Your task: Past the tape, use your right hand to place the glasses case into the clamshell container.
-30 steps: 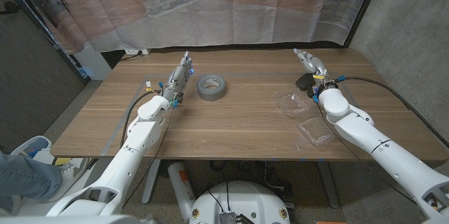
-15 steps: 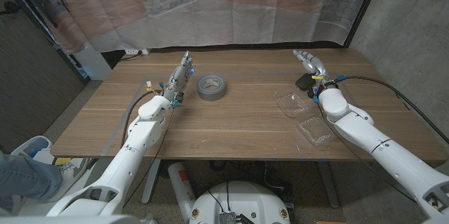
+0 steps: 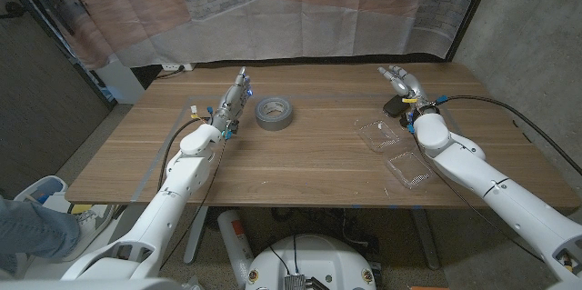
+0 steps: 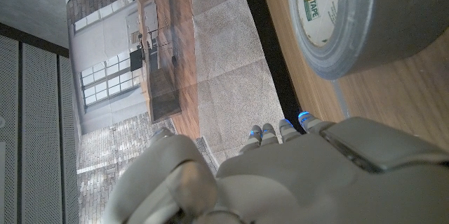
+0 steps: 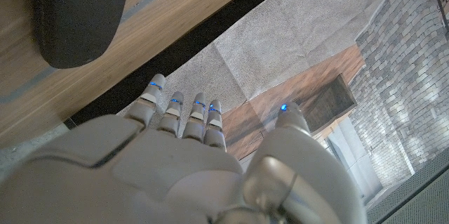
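Wooden table [image 3: 300, 158], far right: right hand [image 3: 398, 79] empty, fingers spread, just beyond black glasses case [image 3: 394, 105]. Clear clamshell container [image 3: 393, 152] open, nearer. Left hand [image 3: 235, 97] empty beside tape [image 3: 274, 112]. Advice: lower onto case, grip across width, carry back to container.

Right hand [image 5: 189, 161] empty, fingers extended; glasses case [image 5: 77, 13] on table [image 5: 168, 6].
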Tool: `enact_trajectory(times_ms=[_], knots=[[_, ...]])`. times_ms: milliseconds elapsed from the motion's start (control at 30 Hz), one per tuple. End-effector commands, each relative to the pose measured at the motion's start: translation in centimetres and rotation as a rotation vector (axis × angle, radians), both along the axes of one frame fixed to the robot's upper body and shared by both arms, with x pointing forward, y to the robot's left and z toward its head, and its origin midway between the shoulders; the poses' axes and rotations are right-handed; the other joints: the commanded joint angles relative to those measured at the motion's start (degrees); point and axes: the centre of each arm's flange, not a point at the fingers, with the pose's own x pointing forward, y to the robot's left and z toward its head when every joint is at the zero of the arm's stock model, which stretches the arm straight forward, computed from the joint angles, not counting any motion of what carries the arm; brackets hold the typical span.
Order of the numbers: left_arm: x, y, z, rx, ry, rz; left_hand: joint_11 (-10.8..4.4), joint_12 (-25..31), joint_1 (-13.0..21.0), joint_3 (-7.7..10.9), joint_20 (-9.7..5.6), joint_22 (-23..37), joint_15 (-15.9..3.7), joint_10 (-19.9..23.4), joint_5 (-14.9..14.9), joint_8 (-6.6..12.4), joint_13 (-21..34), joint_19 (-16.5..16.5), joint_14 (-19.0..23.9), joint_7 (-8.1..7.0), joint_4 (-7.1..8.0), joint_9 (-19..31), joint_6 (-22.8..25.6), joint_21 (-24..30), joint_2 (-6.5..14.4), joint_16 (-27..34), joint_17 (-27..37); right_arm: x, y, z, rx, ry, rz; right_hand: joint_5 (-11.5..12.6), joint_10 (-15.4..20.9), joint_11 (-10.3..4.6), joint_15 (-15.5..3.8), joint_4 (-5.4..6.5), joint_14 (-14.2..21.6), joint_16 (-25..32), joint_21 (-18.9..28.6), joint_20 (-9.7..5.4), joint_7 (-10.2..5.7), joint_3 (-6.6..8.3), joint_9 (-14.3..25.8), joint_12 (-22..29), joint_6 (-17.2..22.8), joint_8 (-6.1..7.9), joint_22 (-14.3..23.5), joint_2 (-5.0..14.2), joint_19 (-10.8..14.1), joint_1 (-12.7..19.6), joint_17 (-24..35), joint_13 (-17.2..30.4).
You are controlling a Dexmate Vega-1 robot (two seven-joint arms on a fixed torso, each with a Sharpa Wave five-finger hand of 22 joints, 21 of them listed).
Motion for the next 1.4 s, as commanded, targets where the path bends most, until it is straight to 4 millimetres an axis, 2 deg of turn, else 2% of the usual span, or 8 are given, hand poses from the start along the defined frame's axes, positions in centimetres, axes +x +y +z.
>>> enact_trajectory(times_ms=[33,233,600,833,1400], knots=[[-0.2,-0.1,-0.3,-0.002,0.002,0.003,0.17,0.1,0.3,-0.25,-0.34,0.3,0.55,-0.2,0.0,0.48,0.3,-1.2,-1.7,-0.25,0.08,0.3,0.0,0.4,0.3,0.3,0.2,-0.1,0.0,0.1,-0.046,0.010,-0.047,0.1,-0.4,-0.26,-0.07,-0.31,-0.8,-0.3,-0.5,0.99,-0.71,-0.01,0.1,-0.2,0.2,-0.06,0.2,-0.15,-0.7,0.5,0.1,0.1],[-0.3,-0.1,-0.4,-0.003,0.003,0.005,0.13,0.1,0.3,-0.28,-0.24,0.3,0.58,-0.2,0.0,0.50,0.3,-1.2,-1.7,-0.20,0.07,0.3,0.1,0.4,0.3,0.3,0.2,-0.1,0.0,0.1,-0.070,0.018,-0.072,0.2,-1.0,-0.29,-0.16,-0.47,-1.5,-0.4,-1.1,2.01,-1.25,-0.17,0.2,-0.4,0.2,0.00,0.3,-0.49,-1.7,0.6,0.2,0.1],[-0.3,-0.2,-0.4,0.000,0.004,0.004,0.03,0.2,0.5,-0.35,-0.02,0.3,0.61,-0.2,0.0,0.54,0.3,-1.3,-1.7,-0.28,0.06,0.3,0.2,0.4,0.5,0.3,0.2,-0.2,0.3,0.3,-0.125,0.041,-0.147,0.5,-1.6,0.92,0.46,-0.66,-1.6,-0.2,-1.7,2.29,-1.99,-0.43,0.2,-0.3,-0.4,-0.12,0.3,-1.03,-2.6,0.8,0.2,0.2],[-0.4,-0.2,-0.3,0.002,0.004,0.003,-0.10,0.2,0.6,-0.39,0.14,0.3,0.59,-0.2,-0.1,0.53,0.3,-1.3,-1.6,-0.32,0.05,0.3,0.2,0.4,0.7,0.3,0.2,-0.5,0.6,0.6,-0.163,0.043,-0.222,0.7,-1.6,1.08,1.15,-1.05,-1.0,0.1,-1.6,2.27,-2.18,-0.54,0.2,-0.2,-0.6,-0.08,0.4,-1.55,-2.1,1.3,0.2,0.2],[-0.3,-0.4,-0.4,0.004,0.007,-0.001,-0.08,0.2,0.7,-0.44,0.26,0.3,0.75,-0.2,-0.1,0.55,0.3,-1.3,-1.7,-0.37,0.01,0.3,0.2,0.5,0.9,0.3,0.2,-0.7,1.1,0.9,-0.184,0.061,-0.334,1.4,-1.4,1.82,1.23,-1.91,0.4,0.6,-1.2,2.24,-2.27,-0.97,0.2,0.1,-0.9,0.10,0.5,-3.15,-0.7,2.5,0.2,0.3]])
